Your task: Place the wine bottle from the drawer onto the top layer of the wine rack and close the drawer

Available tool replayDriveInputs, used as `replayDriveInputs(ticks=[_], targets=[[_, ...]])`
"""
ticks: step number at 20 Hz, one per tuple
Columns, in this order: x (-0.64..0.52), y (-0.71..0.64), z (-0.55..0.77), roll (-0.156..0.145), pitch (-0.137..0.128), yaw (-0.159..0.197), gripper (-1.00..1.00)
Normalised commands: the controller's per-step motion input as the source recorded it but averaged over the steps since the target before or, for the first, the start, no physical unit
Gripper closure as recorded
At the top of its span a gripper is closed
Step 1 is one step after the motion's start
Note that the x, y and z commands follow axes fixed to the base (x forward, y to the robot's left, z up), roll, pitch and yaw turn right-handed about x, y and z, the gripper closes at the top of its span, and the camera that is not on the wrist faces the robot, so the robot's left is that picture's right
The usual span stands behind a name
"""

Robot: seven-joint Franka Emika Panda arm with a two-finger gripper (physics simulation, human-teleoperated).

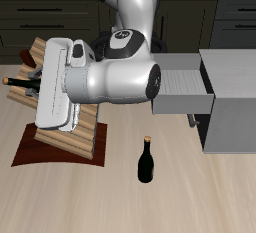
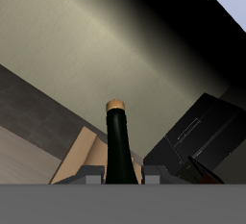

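Wooden table (image 1: 200,192), drawer (image 1: 182,89) open, end effector (image 2: 121,176) gripping wine bottle (image 2: 119,146)

The arm (image 1: 110,77) hangs over the wine rack (image 1: 60,127) — the drawer (image 1: 180,89) open, a second bottle (image 1: 146,161) upright on the table (image 1: 200,197).

Wine bottles: two. One wine bottle (image 1: 17,80) lies across the rack with its cork end pointing outward, body largely hidden by the arm; one twin bottle (image 1: 146,161) stands upright on the surface (image 1: 200,197).
Wine rack (image 1: 88,127): one, light slatted tiers on one dark base board; the tier count cannot be read, perhaps three or four.
Cabinet (image 1: 232,97): one, grey.
Drawer (image 1: 180,89): one, pulled out.
Robot arm (image 1: 120,77): one.
End effector (image 1: 40,87): one.
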Motion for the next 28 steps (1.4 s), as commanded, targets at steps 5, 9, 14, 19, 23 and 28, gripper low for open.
replayDriveInputs(ticks=[5, 9, 14, 19, 23, 28], targets=[[-0.10, 0.05, -0.09, -0.014, 0.061, 0.018, -1.00], [-0.14, 0.06, -0.04, -0.010, 0.053, 0.003, -1.00], [-0.09, 0.18, 0.04, -0.007, 0.011, 0.045, -1.00], [-0.11, 0.18, 0.15, 0.027, -0.044, 0.013, -1.00], [-0.33, 0.35, 0.42, 0.077, -0.117, 0.040, -1.00], [-0.31, 0.29, 0.28, 0.024, -0.069, 0.051, -1.00]])
